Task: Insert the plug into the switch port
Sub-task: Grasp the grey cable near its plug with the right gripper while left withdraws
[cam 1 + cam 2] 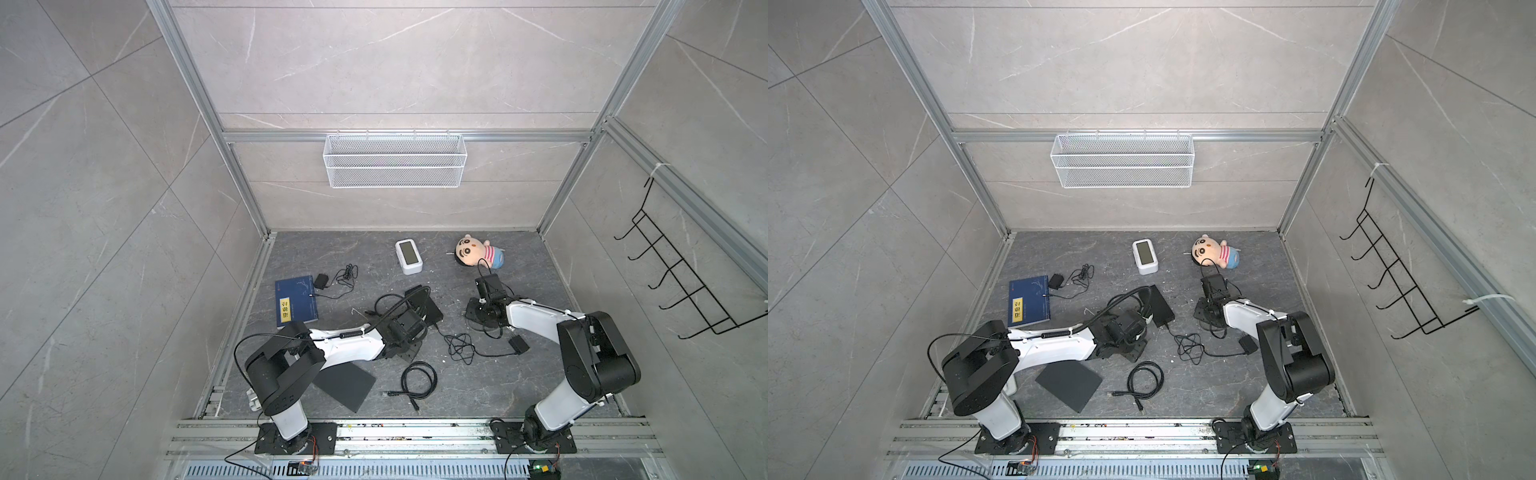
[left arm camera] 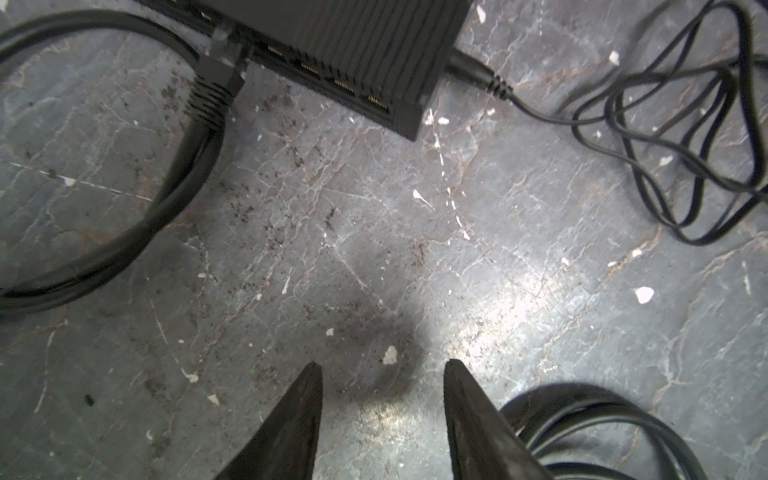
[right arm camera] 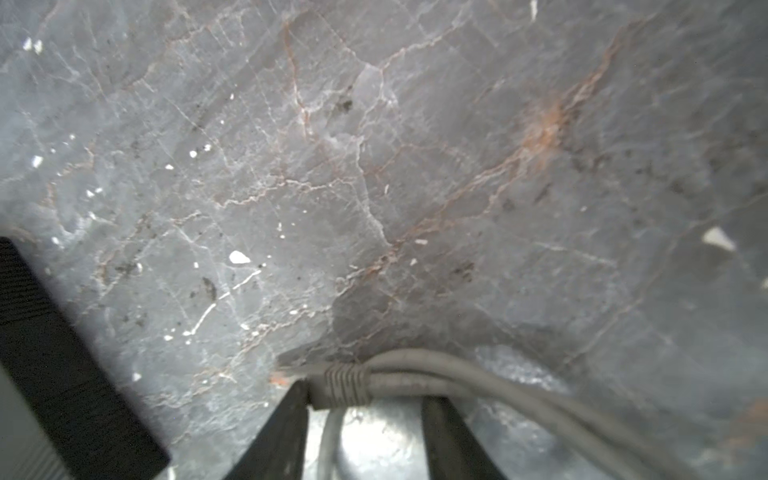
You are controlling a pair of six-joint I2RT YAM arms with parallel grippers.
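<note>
Progress: partly done at best. In the left wrist view a black plug [image 2: 224,41] sits at a port near the upper left of the frame, on the front of the switch [image 2: 353,45]; it looks seated, though how deep cannot be told. Four ports [image 2: 345,83] beside it stand empty.

Left end effector [image 2: 382,365]: jaws spread, nothing between them; low in the frame over bare counter [image 2: 374,228], well clear of the switch.

Grey plug [image 3: 324,380]: lies on the counter at lower centre of the right wrist view, not yet at any port; judged to be the plug in hand. The switch [image 3: 62,374] fills the lower left corner, apart from it. In both top views the plug is hidden under the right arm, right of the switch [image 1: 432,313].

Right end effector [image 3: 365,395]: jaws part-way apart, astride the plug's ribbed boot; the boot touches one finger [image 3: 286,424]; whether it is pinched cannot be told.

Heading: clear tip points to frame left, roughly toward the switch; long axis near level across the frame, lying flat; grey cable [image 3: 519,390] trails off to lower right. The axis runs across the jaw gap, not along the fingers.

Left, by judgement: a firm hold, a lift, lining up with an empty port, the push home.
</note>
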